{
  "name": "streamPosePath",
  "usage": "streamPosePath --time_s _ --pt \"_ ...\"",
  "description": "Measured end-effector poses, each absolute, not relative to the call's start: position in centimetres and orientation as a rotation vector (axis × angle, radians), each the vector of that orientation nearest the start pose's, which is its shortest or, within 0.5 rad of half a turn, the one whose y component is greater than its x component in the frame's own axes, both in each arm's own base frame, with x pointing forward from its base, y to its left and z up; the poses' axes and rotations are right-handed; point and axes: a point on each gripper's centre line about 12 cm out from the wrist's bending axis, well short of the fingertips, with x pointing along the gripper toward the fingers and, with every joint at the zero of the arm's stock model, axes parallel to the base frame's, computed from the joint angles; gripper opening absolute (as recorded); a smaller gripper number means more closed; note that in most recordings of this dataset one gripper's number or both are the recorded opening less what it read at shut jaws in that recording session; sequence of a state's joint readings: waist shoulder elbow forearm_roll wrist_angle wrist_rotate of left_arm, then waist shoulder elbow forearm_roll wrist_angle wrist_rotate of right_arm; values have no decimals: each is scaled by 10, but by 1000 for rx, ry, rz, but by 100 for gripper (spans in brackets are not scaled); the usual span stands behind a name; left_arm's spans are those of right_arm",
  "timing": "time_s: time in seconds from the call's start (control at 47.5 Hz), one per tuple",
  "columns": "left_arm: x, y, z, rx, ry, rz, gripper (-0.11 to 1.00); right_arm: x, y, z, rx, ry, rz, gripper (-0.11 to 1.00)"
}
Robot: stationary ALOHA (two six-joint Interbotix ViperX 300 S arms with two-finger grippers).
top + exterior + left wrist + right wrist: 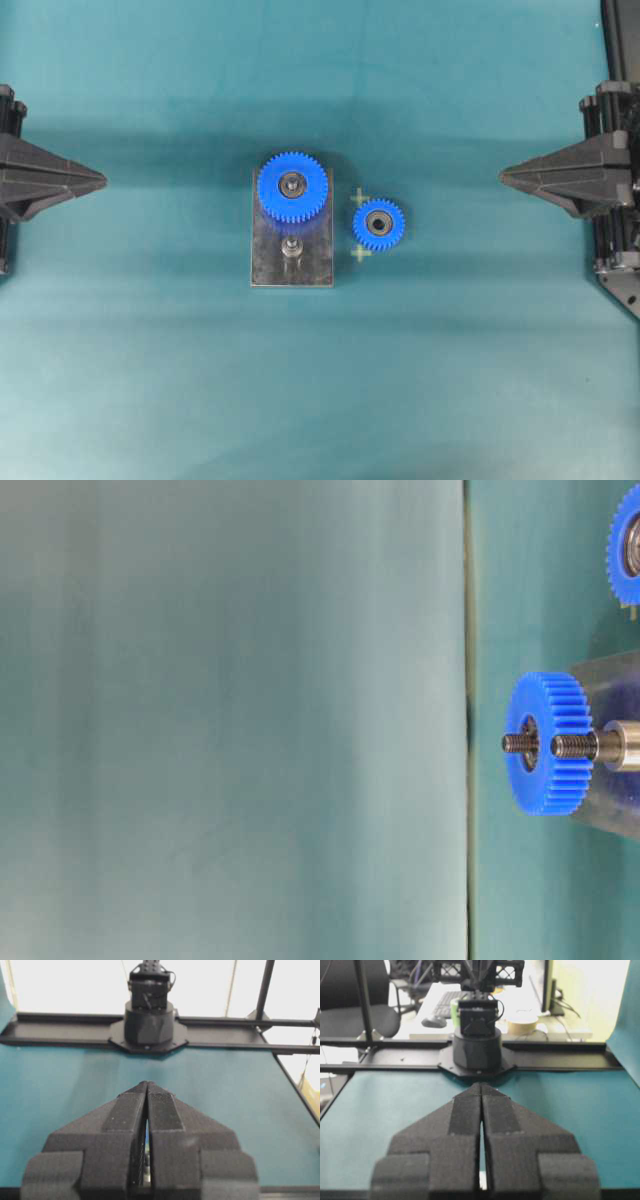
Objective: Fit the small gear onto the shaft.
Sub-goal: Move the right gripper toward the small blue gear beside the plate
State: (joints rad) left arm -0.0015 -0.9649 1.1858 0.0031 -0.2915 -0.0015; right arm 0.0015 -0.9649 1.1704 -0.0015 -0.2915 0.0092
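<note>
The small gear [378, 224], bright blue with a dark hub, lies flat on the teal table just right of the grey plate [315, 270]. The shaft [291, 246] stands upright on the plate's near half with nothing on it. In the table-level view the shaft [580, 745] shows its threaded tip, and the small gear [626, 545] peeks in at the top right. My left gripper [100, 181] rests far left, shut and empty. At the far right, my right gripper [505, 177] is also shut and empty. Both wrist views show the jaws pressed together, left gripper [147, 1083] and right gripper [480, 1085].
A larger blue gear [292, 187] sits on the plate's far half, right behind the shaft. Two pale cross marks [360, 198] flank the small gear. Each wrist view faces the opposite arm's base [148, 1025] across the table.
</note>
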Motion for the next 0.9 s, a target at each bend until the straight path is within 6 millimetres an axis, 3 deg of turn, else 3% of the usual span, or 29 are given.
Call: streamPosePath --time_s 0.168,0.274,0.421,0.737,0.905 --pt "206 -2 276 -31 32 -9 0 200 -7 272 135 18 -45 1" --pt "212 -2 272 -29 117 -9 0 204 -17 251 255 158 -114 1" --pt "222 -2 264 -27 212 -5 0 212 -25 227 292 354 -167 1" --pt "245 -1 239 -19 356 0 0 256 -40 194 346 789 -226 1" --pt "252 -1 230 -8 420 -1 0 279 -48 180 364 899 -244 1"
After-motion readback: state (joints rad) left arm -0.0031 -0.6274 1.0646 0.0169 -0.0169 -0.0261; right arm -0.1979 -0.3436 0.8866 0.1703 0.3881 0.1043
